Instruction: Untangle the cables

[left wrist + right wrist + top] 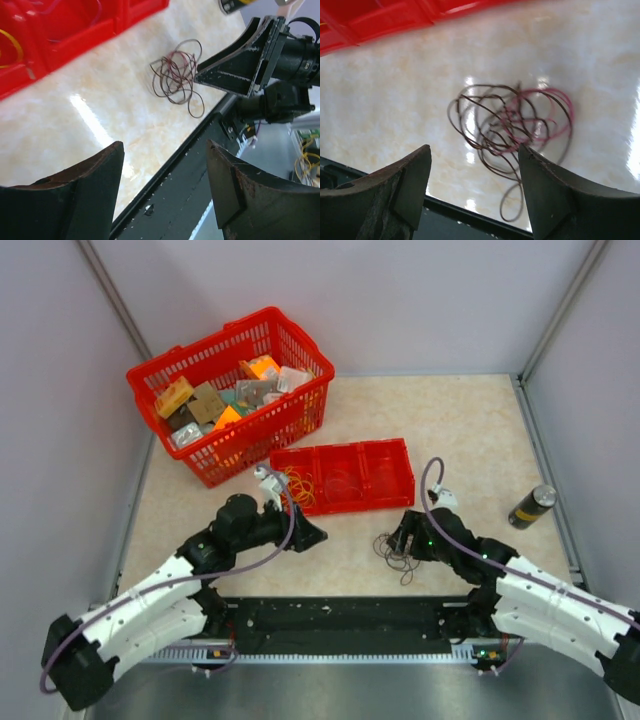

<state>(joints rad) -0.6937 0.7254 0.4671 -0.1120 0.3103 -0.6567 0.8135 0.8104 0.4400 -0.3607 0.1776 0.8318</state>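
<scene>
A tangle of dark brown and pinkish cables (pixel 393 552) lies on the table near the front edge. It shows in the left wrist view (pixel 176 77) and in the right wrist view (pixel 510 125). My right gripper (pixel 400 538) is open and empty, low over the tangle's right side; the loops lie just beyond its fingertips (pixel 474 147). My left gripper (pixel 316 536) is open and empty, a hand's width left of the tangle (pixel 164 145). Yellow-orange cables (pixel 298 483) lie in the left compartment of the red tray (pixel 405 465). Faint pale loops (pixel 340 480) lie in the middle compartment.
A red basket (pixel 305 350) full of small packets stands at the back left. A dark can (pixel 531 506) stands at the right. The black rail (pixel 340 615) runs along the near table edge. Walls close in the left, back and right.
</scene>
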